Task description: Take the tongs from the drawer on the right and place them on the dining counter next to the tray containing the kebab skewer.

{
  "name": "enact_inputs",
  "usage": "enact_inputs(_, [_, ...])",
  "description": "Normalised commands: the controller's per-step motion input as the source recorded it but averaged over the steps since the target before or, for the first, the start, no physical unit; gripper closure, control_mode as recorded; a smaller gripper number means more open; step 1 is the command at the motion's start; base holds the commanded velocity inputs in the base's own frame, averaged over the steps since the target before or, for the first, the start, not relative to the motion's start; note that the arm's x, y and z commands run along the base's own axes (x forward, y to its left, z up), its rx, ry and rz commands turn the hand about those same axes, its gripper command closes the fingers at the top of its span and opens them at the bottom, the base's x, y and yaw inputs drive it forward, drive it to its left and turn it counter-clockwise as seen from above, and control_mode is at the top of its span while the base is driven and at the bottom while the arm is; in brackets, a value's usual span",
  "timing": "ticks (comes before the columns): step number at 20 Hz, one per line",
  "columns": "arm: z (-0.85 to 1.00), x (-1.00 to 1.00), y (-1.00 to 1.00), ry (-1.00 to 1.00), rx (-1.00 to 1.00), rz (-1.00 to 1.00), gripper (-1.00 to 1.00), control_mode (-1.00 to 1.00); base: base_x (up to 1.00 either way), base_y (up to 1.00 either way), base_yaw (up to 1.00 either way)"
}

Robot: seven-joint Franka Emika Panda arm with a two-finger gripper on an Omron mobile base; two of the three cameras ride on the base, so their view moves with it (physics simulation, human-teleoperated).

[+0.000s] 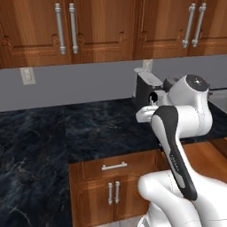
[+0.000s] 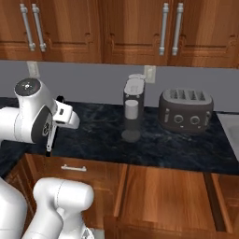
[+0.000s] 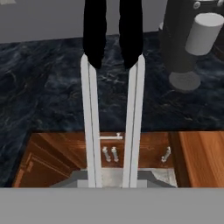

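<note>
1. The end effector point(image 3: 113, 186) holds nothing, lifted above the black veined stone desk point(image 3: 52, 96).
2. The reddish-brown wooden drawer with a silver bar handle point(image 2: 74, 169) sits below the desk edge.

The gripper's own fingers run off the hand view's top edge. The arm hides part of the coffee machine point(image 1: 146, 88) in the left base view
</note>
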Motion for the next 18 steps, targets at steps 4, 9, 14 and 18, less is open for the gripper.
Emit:
enact_inputs(4, [0.00,0.00,0.00,0.00,0.00,0.00,1.00,1.00,-0.87,0.00,-0.18])
enact_inputs(9, [0.00,0.00,0.00,0.00,0.00,0.00,1.00,1.00,-0.89,-0.02,-0.17])
enact_inputs(14, [0.00,0.00,0.00,0.00,0.00,0.00,1.00,1.00,-0.68,-0.12,-0.18])
enact_inputs(18, [0.00,0.00,0.00,0.00,0.00,0.00,1.00,1.00,-0.55,-0.20,-0.23])
